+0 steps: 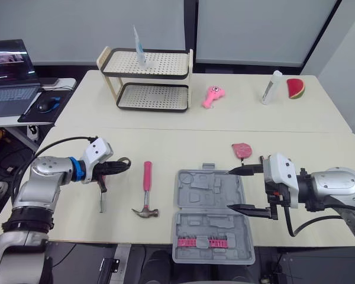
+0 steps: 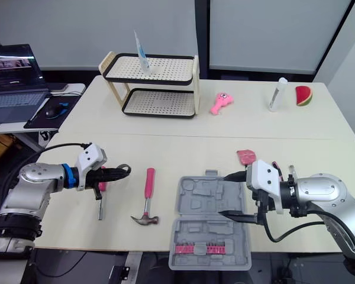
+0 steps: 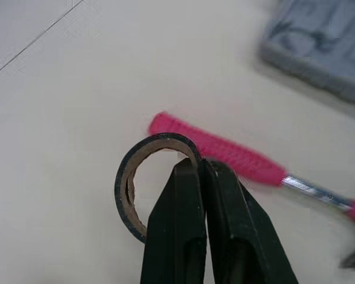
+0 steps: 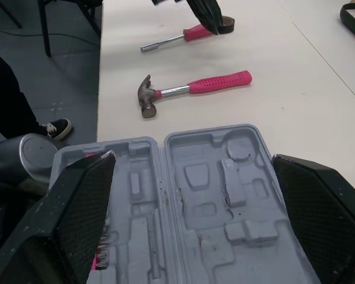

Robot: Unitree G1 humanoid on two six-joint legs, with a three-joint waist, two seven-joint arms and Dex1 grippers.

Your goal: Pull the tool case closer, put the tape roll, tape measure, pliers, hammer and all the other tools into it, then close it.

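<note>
Left eye view: your left tool [image 1: 126, 166] was clamped shut on the tape roll [image 3: 121, 189], on the left of the worktop [image 1: 165, 142]. Next the hammer [image 1: 147, 188] lay flat, then the open tool case [image 1: 208, 192] at the near edge, your right tool [image 1: 239, 189] gaping wide at its right side.

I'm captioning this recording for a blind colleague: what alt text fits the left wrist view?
The left claw is shut on the rim of a black tape roll over a cream table. Behind the roll lies a hammer with a pink handle, and a corner of the grey tool case shows beyond it.
</note>
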